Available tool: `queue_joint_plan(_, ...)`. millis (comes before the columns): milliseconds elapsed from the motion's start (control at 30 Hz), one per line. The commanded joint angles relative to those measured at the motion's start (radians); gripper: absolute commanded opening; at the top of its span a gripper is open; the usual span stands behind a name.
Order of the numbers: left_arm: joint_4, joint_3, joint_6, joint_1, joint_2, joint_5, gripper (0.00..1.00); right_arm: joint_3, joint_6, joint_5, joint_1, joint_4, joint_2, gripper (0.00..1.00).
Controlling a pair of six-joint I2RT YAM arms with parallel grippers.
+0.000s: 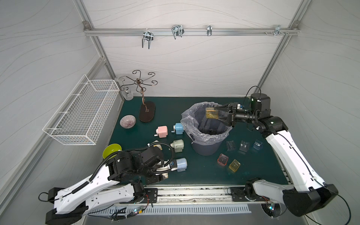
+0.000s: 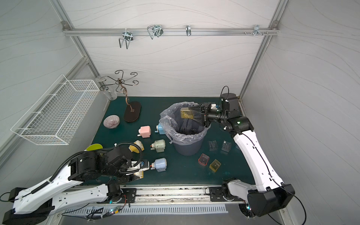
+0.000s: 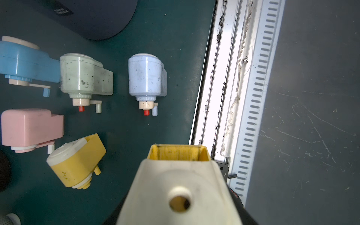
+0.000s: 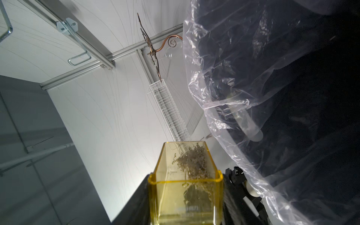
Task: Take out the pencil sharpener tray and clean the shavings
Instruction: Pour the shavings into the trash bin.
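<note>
My right gripper (image 1: pixel 216 114) (image 2: pixel 192 113) is shut on a clear yellow sharpener tray (image 1: pixel 211 113) (image 2: pixel 186 113) (image 4: pixel 185 194), held on its side above the mouth of the lined bin (image 1: pixel 206 136) (image 2: pixel 187 136). A clump of brownish shavings (image 4: pixel 191 163) clings inside the tray, on the wall toward the bin liner (image 4: pixel 243 97). At the table's front left, my left gripper (image 3: pixel 179 214) is shut on a cream and yellow pencil sharpener (image 3: pixel 179 185) (image 2: pixel 139 173) whose tray slot (image 3: pixel 178 153) stands empty. The arm hides most of it in both top views.
Pink (image 1: pixel 162 131), blue (image 1: pixel 179 127), green (image 1: pixel 177 145), pale blue (image 1: pixel 181 164) and yellow (image 3: pixel 76 165) sharpeners lie left of the bin. Several loose trays, among them red (image 1: pixel 222 159) and yellow (image 1: pixel 234 165), sit to its right. A wire basket (image 1: pixel 81 113), cup stand (image 1: pixel 147 112) and bowl (image 1: pixel 127 121) stand at the back left.
</note>
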Motion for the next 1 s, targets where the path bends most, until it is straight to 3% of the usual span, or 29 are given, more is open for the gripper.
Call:
queue_joint_plan(0,0.019,-0.009,0.018,-0.002,-0.017,-0.025,0.00,0.040,0.061,-0.042,-0.003,0.001,-0.001,0.00)
queue_joint_plan(133,0.025,-0.025,0.025,-0.002,-0.033,-0.027,0.00,0.017,0.070,-0.122,-0.061,-0.040,0.019,0.00)
queue_joint_plan(233,0.021,-0.029,0.023,-0.002,-0.051,-0.040,0.00,0.065,0.089,-0.012,-0.012,-0.051,-0.042,0.00)
queue_joint_plan(367,0.058,-0.053,0.050,-0.002,-0.057,-0.037,0.00,-0.040,0.146,-0.168,-0.086,0.049,0.020,0.00)
queue_joint_plan(400,0.054,-0.050,0.053,-0.002,-0.048,-0.036,0.00,-0.030,0.178,-0.121,-0.061,0.112,-0.008,0.00)
queue_joint_plan(467,0.042,-0.050,0.045,-0.002,-0.041,-0.036,0.00,0.052,0.135,-0.019,-0.021,0.045,-0.034,0.00)
queue_joint_plan(567,0.073,-0.069,0.063,-0.002,-0.038,-0.033,0.00,0.002,0.119,-0.168,-0.079,0.038,0.033,0.00)
queue_joint_plan(633,0.076,-0.067,0.077,-0.002,-0.028,-0.038,0.00,-0.066,0.222,-0.134,-0.054,0.200,-0.015,0.00)
queue_joint_plan(700,0.060,-0.061,0.070,-0.001,-0.025,-0.049,0.00,-0.036,0.176,-0.060,-0.032,0.156,-0.051,0.00)
queue_joint_plan(767,0.068,-0.071,0.073,-0.001,-0.029,-0.047,0.00,-0.085,0.149,-0.176,-0.096,0.184,0.009,0.00)
queue_joint_plan(800,0.076,-0.080,0.080,-0.001,-0.032,-0.041,0.00,-0.147,0.202,-0.228,-0.109,0.282,0.030,0.00)
queue_joint_plan(867,0.064,-0.086,0.078,-0.001,-0.027,-0.060,0.00,-0.161,0.289,-0.131,-0.025,0.516,0.008,0.00)
queue_joint_plan(900,0.046,-0.087,0.067,0.001,-0.027,-0.067,0.00,-0.084,0.191,-0.101,0.007,0.414,0.008,0.00)
queue_joint_plan(967,0.036,-0.095,0.067,0.003,-0.030,-0.066,0.00,0.054,-0.059,-0.160,-0.026,0.163,0.074,0.00)
